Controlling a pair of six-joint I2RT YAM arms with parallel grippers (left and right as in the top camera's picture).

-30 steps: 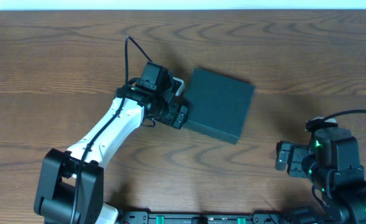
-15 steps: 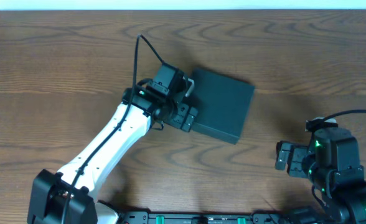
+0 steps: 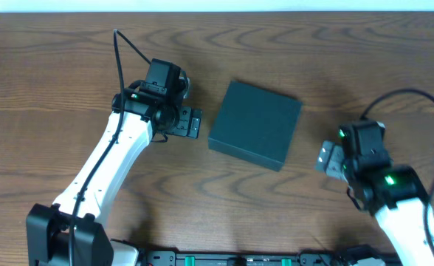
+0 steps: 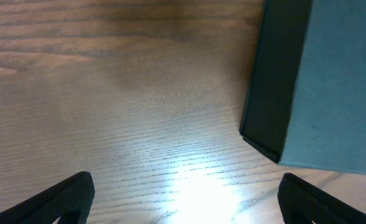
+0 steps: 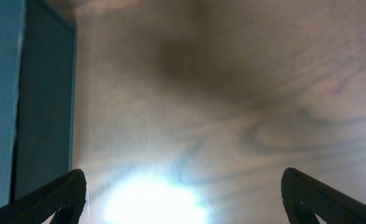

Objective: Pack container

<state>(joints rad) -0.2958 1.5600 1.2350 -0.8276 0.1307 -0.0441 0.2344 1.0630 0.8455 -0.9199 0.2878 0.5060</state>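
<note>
Container (image 3: pixel 255 124): lid down, middle of table (image 3: pixel 62 70), both arms repositioned.
Left gripper (image 3: pixel 190 124) has backed off the container's left edge, where it sat half a second ago. It now stands just beside it, apart, fingers spread wide and empty. Right gripper (image 3: pixel 326 157) has come in toward the container's right side without touching it, fingers likewise spread. Container unmoved. Judgement: lid work on the left looks finished; no loose items show, so packing is likely near its end.
</note>
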